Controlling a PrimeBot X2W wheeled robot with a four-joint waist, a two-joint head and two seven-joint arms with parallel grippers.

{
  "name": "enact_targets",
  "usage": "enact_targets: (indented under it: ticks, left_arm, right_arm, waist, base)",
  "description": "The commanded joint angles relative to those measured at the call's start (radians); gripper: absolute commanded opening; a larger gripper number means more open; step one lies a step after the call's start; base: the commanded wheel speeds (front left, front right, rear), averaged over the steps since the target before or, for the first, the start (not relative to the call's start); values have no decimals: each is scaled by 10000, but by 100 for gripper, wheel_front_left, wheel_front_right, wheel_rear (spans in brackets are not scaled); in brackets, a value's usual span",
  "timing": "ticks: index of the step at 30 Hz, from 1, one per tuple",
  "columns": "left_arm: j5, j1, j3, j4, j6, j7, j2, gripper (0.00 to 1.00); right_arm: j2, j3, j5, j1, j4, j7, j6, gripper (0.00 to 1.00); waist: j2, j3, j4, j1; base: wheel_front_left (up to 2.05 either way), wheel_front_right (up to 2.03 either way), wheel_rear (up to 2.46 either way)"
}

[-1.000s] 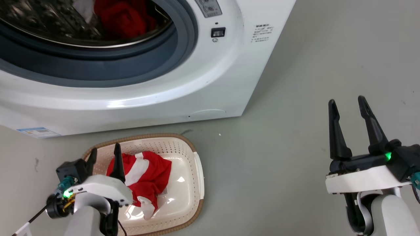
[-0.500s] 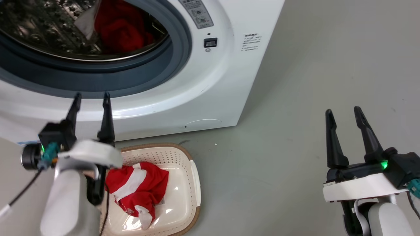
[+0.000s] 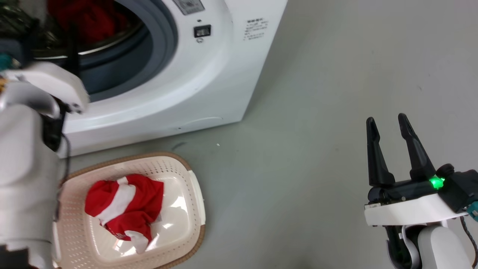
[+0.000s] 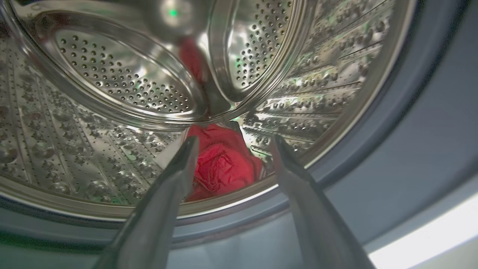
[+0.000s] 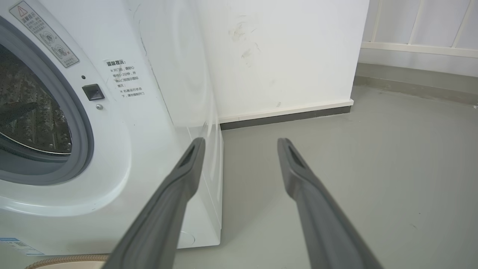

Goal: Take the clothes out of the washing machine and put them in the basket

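Head view: the washing machine (image 3: 209, 74) stands open at the upper left. The left gripper (image 4: 233, 144) is raised to its mouth on a pale forearm (image 3: 22, 157), and the right gripper (image 3: 385, 121) is low at the right over grey floor (image 3: 317, 112).
Left grip: the fingers are spread wide with nothing between them. Their tips are at the machine's mouth, inside the grey rubber ring (image 4: 407, 112), pointing into the steel drum (image 4: 112, 78).
Drum load: a red garment (image 4: 224, 168) lies just beyond the left fingertips, framed between them, on the drum bottom behind the front lip. Whether a tip touches it I cannot tell.
Right grip: the fingers are parted about as wide and empty, held above bare floor. The machine's front corner is to the left of its fingers, and a white wall (image 5: 291, 48) is ahead of them.
Basket: the basket (image 3: 188, 175) sits on the floor below the left gripper and beside its forearm, just in front of the machine, well to the left of the right gripper.
Basket load: a red-and-white garment (image 3: 123, 205) lies crumpled inside, toward the forearm's side. The cream bottom is bare on the side nearer the right gripper.
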Motion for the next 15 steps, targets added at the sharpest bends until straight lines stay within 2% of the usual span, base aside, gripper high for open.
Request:
enact_targets:
  ticks: [1, 6, 15]
  left_arm:
    - [-65, -260, 24, 139, 1, 106, 126, 100]
    - [-151, -1639, -108, 889, -15, 811, 945, 100]
    - [-619, -4141, -1456, 1369, -19, 3205, 2470, 100]
  right_arm:
    - [11, 18, 105, -115, -88, -21, -3, 100]
    - [16, 116, 412, -291, -436, -24, -3, 100]
    - [16, 529, 1061, -404, -958, -25, -3, 100]
  waist:
    - [0, 484, -373, 0]
    - [0, 1330, -878, 0]
    - [0, 2750, -1855, 0]
  base:
    - [0, 0, 0]
    - [0, 0, 0]
    - [0, 0, 0]
